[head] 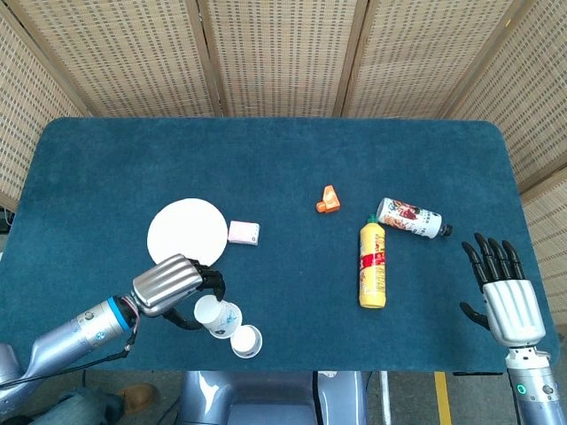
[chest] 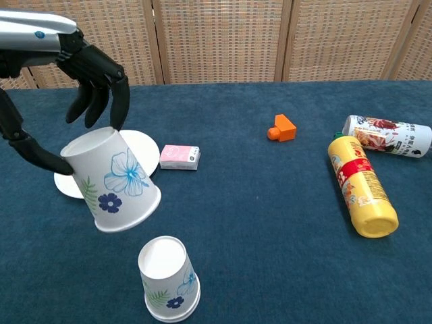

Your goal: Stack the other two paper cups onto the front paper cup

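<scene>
I've got the left hand (chest: 81, 64) pinching a flowered paper cup (chest: 113, 181) upside down and tilted, held up off the blue surface (head: 283, 168), just behind and left of the front paper cup (chest: 169, 278), which sits upside down near the front edge. The white plate (head: 187, 236) and pink packet (head: 243, 232) lie behind them. My right hand (head: 503, 290) hovers far right, holding nothing, fingers spread.

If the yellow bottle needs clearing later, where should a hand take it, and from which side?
Grip the yellow bottle across its labelled middle, coming straight down from above. It lies flat on the table, its long axis running front to back, so fingers can likely close on its left and right sides. The right hand is open and nearer; avoid the cap end, close to the white bottle.
</scene>
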